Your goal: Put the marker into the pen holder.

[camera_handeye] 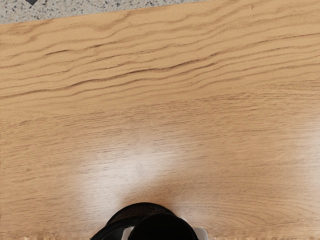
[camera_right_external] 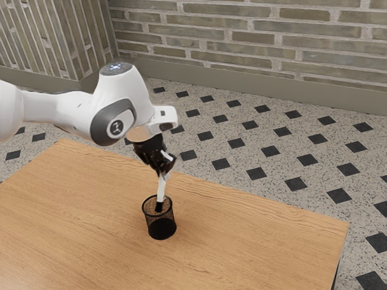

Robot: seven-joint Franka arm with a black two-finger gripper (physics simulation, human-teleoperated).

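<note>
Beyond the wooden table lie speckled floor and brick wall, the jaws gripping the marker.

A light-brown wooden table with wavy grain carries a round black mesh pen holder, standing upright on its surface.
</note>
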